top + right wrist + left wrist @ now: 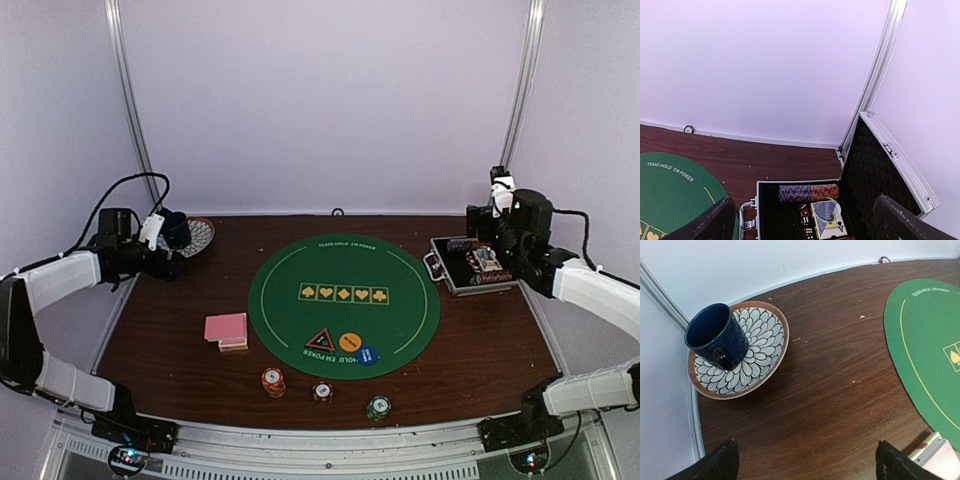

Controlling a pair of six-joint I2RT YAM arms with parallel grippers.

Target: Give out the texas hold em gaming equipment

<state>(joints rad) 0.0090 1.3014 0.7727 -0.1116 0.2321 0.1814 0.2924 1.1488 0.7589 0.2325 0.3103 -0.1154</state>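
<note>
While both arms' jaws hang wide open and empty, the pink-backed card deck (226, 328) sits closer to the left arm (60, 280), nearer the bench's front edge and mat-side of its jaws.

The worktop (160, 330) is dark brown wood grain. The round mat (400, 300) is green, with a thin yellow ring, yellow lettering and a row of yellow suit marks. The cards (226, 328) show pink-red backs. The triangle (320, 341) is red-edged with a dark centre. One yellow disc (350, 342) and one blue disc (367, 354) are noted. The striped chips are orange (272, 380), red-and-white (322, 391) and green (378, 406). The cup (717, 335) is dark blue. The plate (765, 330) is white with a dark petal pattern and a brown rim. The case (900, 160) is silver, lined black.
</note>
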